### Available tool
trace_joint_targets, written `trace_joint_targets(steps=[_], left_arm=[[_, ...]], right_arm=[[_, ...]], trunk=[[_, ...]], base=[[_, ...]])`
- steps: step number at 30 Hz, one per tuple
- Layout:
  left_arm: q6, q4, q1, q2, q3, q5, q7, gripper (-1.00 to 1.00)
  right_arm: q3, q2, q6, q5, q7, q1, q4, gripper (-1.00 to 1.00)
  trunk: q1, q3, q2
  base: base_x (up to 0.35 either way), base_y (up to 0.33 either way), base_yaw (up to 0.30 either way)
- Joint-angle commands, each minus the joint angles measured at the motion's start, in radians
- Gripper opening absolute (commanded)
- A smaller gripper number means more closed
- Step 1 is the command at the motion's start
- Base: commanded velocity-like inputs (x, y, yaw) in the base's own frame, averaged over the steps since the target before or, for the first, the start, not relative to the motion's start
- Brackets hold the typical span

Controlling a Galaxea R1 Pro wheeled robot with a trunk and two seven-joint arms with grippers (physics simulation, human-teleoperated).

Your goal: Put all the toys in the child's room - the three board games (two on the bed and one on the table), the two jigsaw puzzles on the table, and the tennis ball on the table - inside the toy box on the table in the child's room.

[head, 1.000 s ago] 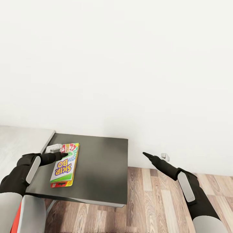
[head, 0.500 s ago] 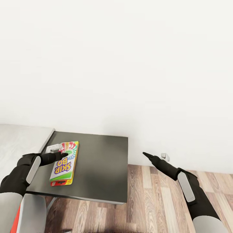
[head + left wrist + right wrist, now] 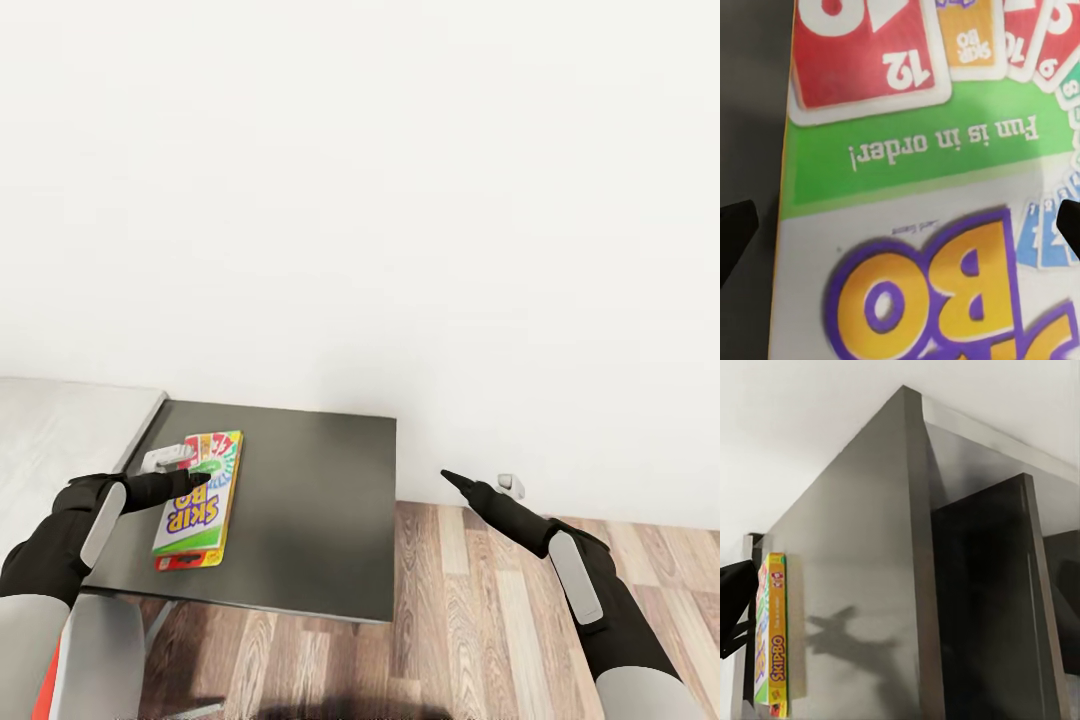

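A Skip-Bo board game (image 3: 198, 512), a flat box with bright cards on its lid, lies on the dark grey part of the table (image 3: 310, 500). My left gripper (image 3: 190, 478) hovers just over the box's far half. In the left wrist view its fingertips (image 3: 736, 231) stand wide apart, open, with the lid (image 3: 907, 157) between and below them. My right gripper (image 3: 447, 475) hangs over the floor to the right of the table, holding nothing, and looks open. From there the box (image 3: 771, 637) shows edge-on. The toy box, jigsaw puzzles, tennis ball and bed are out of view.
A pale grey table top (image 3: 60, 430) joins the dark one at the left. A white wall (image 3: 400, 200) stands right behind the table. Wood-plank floor (image 3: 480, 620) stretches to the right and in front. A red and pale grey shape (image 3: 60, 670) sits at the lower left.
The whole picture has shifted: the table and box sit slightly higher than before, so the camera moved. Both arms keep the same pose and the box still lies flat.
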Motion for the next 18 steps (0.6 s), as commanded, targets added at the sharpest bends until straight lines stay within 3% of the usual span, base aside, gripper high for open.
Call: trace_joint_targets(steps=[1,5,12,18], left_arm=[[0.005,0.0,-0.001,0.0,0.002,-0.002,-0.006,1.0],[0.005,0.0,-0.001,0.004,0.003,0.0,-0.022,1.0],[0.006,0.0,-0.001,0.028,0.006,-0.002,-0.134,1.0],[0.006,0.0,-0.001,0.042,0.005,-0.003,-0.149,1.0]], right_arm=[[-0.001,0.0,0.007,-0.004,0.001,-0.001,0.0,1.0],[-0.001,0.0,0.007,-0.004,0.002,-0.001,0.0,1.0],[-0.001,0.0,0.007,-0.004,0.002,-0.001,0.0,1.0],[-0.001,0.0,0.007,-0.004,0.002,-0.001,0.0,1.0]], trunk=[[0.0,-0.003,-0.002],[0.0,-0.01,-0.002],[0.0,-0.021,-0.002],[0.0,-0.031,-0.002]], base=[[0.0,0.0,0.0],[0.0,0.0,0.0],[0.0,0.0,0.0],[0.0,0.0,0.0]])
